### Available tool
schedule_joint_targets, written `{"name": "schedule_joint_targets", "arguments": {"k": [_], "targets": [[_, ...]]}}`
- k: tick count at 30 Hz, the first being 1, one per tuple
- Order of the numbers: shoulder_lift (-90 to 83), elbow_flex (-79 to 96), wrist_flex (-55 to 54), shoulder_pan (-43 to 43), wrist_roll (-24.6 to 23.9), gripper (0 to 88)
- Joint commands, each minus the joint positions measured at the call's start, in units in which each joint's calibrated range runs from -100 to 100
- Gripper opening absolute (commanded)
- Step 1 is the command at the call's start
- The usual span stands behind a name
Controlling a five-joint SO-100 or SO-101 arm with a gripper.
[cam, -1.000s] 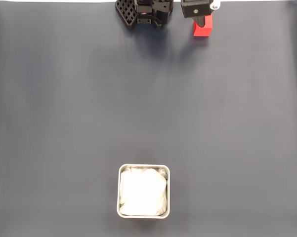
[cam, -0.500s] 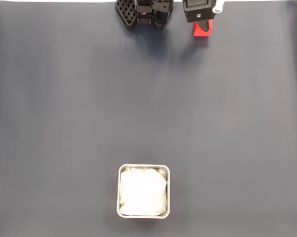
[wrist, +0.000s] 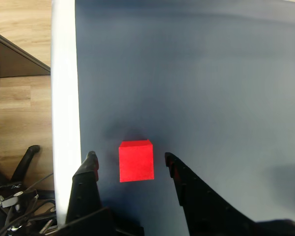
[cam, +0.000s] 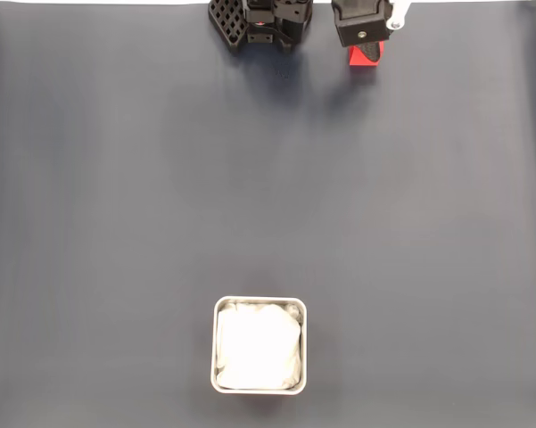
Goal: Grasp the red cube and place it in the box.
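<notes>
The red cube [wrist: 136, 161] lies on the dark mat, seen close up in the wrist view. My gripper [wrist: 130, 161] is open, one black finger on each side of the cube with a gap left and right. In the fixed view the red cube [cam: 364, 55] peeks out below the black gripper [cam: 367, 46] at the top edge, right of centre. The box [cam: 259, 303], square with a pale rim and white cloth lining, stands at the bottom centre, far from the cube.
The arm's black base [cam: 260, 22] sits at the top centre. A dark mat [cam: 268, 196] covers the table. In the wrist view the table's white edge [wrist: 65, 98] runs just left of the cube, with wooden floor [wrist: 19, 113] beyond.
The gripper has come further down over the cube, covering more of it in the fixed view. The cube and the box have not moved.
</notes>
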Motion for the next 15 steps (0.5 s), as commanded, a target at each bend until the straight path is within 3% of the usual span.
{"name": "schedule_joint_targets", "arguments": {"k": [1, 15], "targets": [[1.7, -0.2, -1.4, 0.5, 0.3, 32.3], [2.8, 3.0, -3.8, 0.0, -0.1, 32.3]]}}
